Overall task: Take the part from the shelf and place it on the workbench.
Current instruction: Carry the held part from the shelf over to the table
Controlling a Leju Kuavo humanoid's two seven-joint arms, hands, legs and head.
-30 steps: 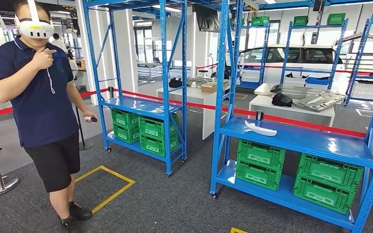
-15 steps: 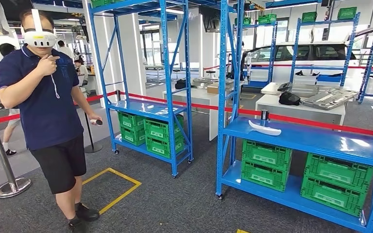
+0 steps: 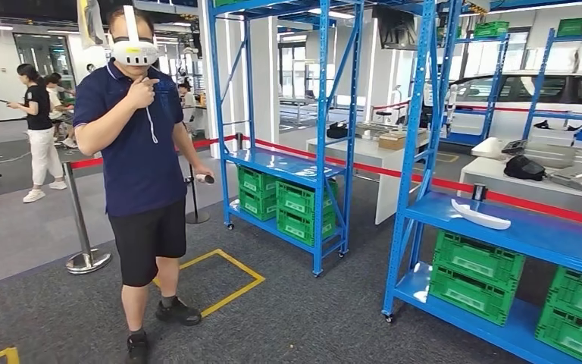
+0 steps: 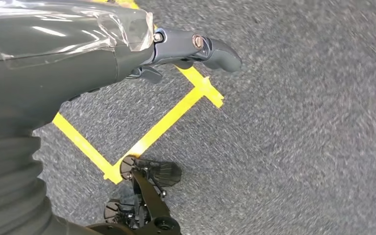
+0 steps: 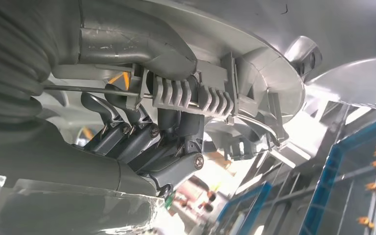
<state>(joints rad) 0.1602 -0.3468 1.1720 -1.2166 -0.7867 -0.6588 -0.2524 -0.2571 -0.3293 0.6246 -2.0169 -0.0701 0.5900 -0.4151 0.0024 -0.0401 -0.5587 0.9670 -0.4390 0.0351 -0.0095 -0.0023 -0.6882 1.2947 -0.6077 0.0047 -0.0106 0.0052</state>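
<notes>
While the right robot hand (image 5: 147, 142) grips a grey part (image 5: 235, 83), the left robot hand (image 4: 186, 49) hangs empty, fingers apart, above carpet (image 4: 298, 147).

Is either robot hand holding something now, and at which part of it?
The right hand grips a grey plastic part by a ribbed piece on its inner side. The left hand holds nothing.

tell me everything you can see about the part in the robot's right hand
The part is light grey moulded plastic, broad and curved like a shell, seen from its inner side with ribs, clips and a row of short fins. The right hand grips it, dark fingers hooked over an inner edge. Blue shelving shows beyond it.
</notes>
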